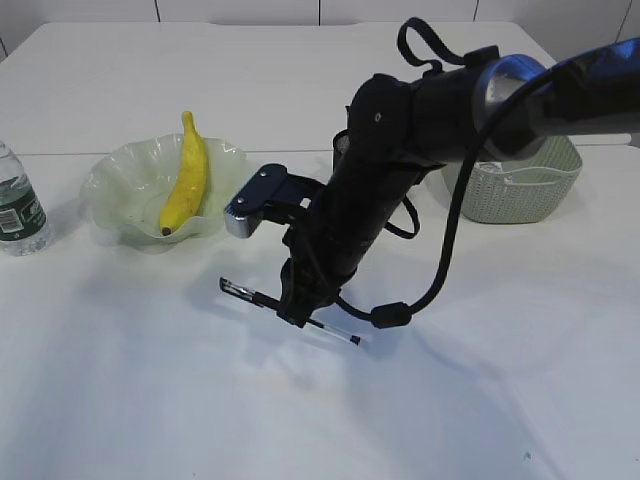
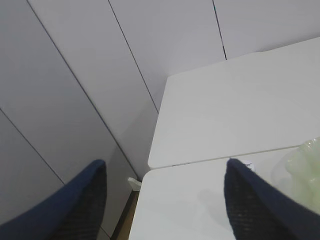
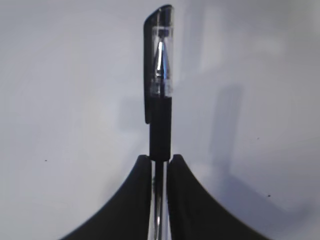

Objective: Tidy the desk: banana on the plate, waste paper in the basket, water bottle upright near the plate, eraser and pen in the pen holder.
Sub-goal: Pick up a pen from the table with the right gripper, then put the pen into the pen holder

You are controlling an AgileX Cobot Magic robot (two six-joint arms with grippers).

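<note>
You have the white table (image 1: 150, 400) as the work surface. The right arm (image 1: 400, 170) reaches down over its centre. Behind the arm, at right, sits the grey-green basket (image 1: 520, 190). At left, the pale green plate (image 1: 130, 190) carries the banana (image 1: 186, 185) — lying inside it, stem toward the far rim. The water bottle (image 1: 18, 210) stands upright at the left edge, near the plate. The right gripper (image 3: 160, 167) is clamped on the pen (image 3: 161, 75), capped end projecting forward. The left gripper (image 2: 165, 195) points at the table's far corner — fingers (image 2: 250, 200) spread apart, nothing between them.
</note>
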